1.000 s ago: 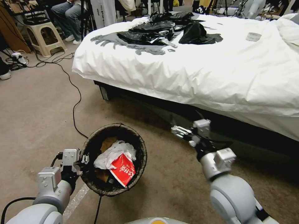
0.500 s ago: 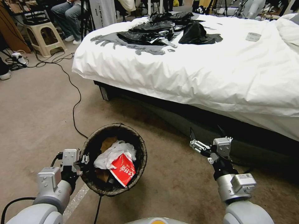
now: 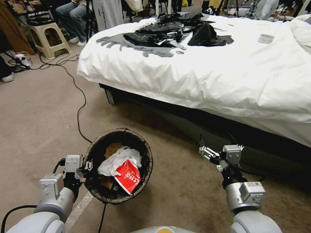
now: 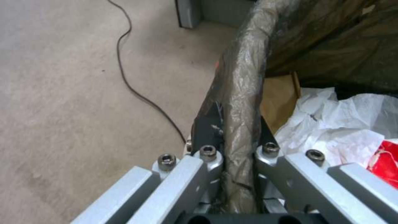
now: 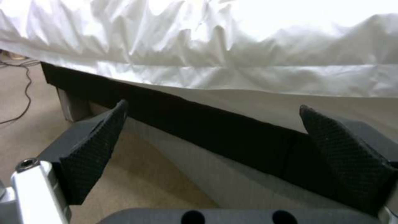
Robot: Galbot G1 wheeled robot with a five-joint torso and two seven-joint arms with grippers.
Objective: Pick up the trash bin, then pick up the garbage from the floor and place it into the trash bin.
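Left gripper (image 3: 86, 166): its fingers (image 4: 207, 130) were pinched tight on the rim of the trash bin (image 3: 147, 152), one finger outside the wall and one inside, the bag-covered rim squeezed between them

Trash bin: it hung from that single pinch, held off the carpet (image 3: 39, 113) as far as I could judge, its mouth tipped toward the robot

Bin contents: crumpled white tissue (image 3: 118, 158), a red carton (image 3: 129, 176) and a brown paper scrap (image 3: 111, 149) lay just inside the rim, beyond the inner finger

Right gripper (image 3: 203, 147): its fingers (image 5: 93, 149) stood wide apart with nothing between them, low over the carpet and pointed at the dark base of the bed (image 3: 194, 74)

Garbage left to collect: none lay on the carpet near the open fingers

Slip risk: the fingers bit through slick bag film — the liner could slide on the plastic and the bin could sag or drop

Spill risk: with the mouth tilted and the carton near the lower rim, any jolt of the arm or the base could tip the load back out

Cable risk: a black cable (image 3: 79, 110) ran across the carpet beside the bin, beyond the outer finger — it might snag the wheels or the bin

Right-arm risk: the open fingers sat close to the bed base, so a forward reach could knock it
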